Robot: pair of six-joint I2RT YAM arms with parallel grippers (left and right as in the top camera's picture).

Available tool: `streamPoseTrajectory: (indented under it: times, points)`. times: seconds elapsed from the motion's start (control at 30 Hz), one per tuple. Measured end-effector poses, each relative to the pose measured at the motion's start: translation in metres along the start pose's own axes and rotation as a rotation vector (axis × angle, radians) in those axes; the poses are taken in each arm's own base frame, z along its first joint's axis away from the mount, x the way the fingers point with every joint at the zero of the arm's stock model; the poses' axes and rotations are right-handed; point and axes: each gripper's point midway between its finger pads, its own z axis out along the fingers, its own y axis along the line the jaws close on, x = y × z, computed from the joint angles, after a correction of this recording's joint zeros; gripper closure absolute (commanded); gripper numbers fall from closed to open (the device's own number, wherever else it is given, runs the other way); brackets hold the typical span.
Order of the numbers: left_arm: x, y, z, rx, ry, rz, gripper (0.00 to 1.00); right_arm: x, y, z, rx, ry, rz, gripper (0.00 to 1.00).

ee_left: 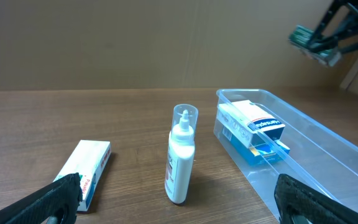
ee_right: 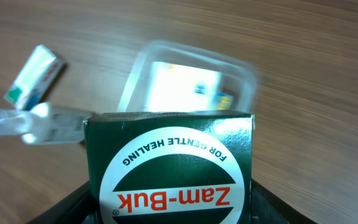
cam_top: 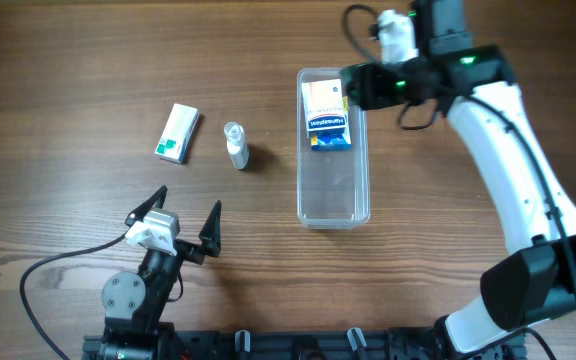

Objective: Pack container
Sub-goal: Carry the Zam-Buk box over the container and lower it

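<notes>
The clear container lies lengthwise at centre right of the table. A white and blue box and a blue box lie in its far end. My right gripper hovers over the container's far right rim, shut on a green Zam-Buk box. Beyond that box the right wrist view shows the blurred container. My left gripper is open and empty near the front edge. The left wrist view shows the container at the right, with the boxes inside.
A white and green box lies left of centre; it also shows in the left wrist view. A small white bottle with a clear cap stands upright between that box and the container.
</notes>
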Motion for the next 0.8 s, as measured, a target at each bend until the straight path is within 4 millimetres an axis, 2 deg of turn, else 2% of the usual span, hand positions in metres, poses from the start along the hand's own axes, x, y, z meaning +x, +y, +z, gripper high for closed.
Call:
streamPoseTrajectory:
  times: [0.1, 0.2, 0.57, 0.67, 0.8]
  points:
    - [0.0, 0.0, 0.0, 0.0, 0.0, 0.0, 0.0, 0.003, 0.026, 0.01, 0.002, 0.015, -0.011, 0.35]
    - [0.0, 0.0, 0.0, 0.0, 0.0, 0.0, 0.0, 0.005, 0.032, 0.024, 0.022, 0.029, 0.008, 0.35]
    - [0.0, 0.0, 0.0, 0.0, 0.0, 0.0, 0.0, 0.031, 0.016, 0.097, 0.078, 0.157, 0.135, 0.35]
    - [0.0, 0.0, 0.0, 0.0, 0.0, 0.0, 0.0, 0.036, 0.01, 0.109, 0.106, 0.175, 0.15, 0.35]
    - [0.0, 0.0, 0.0, 0.0, 0.0, 0.0, 0.0, 0.034, 0.005, 0.11, 0.13, 0.161, 0.161, 0.35]
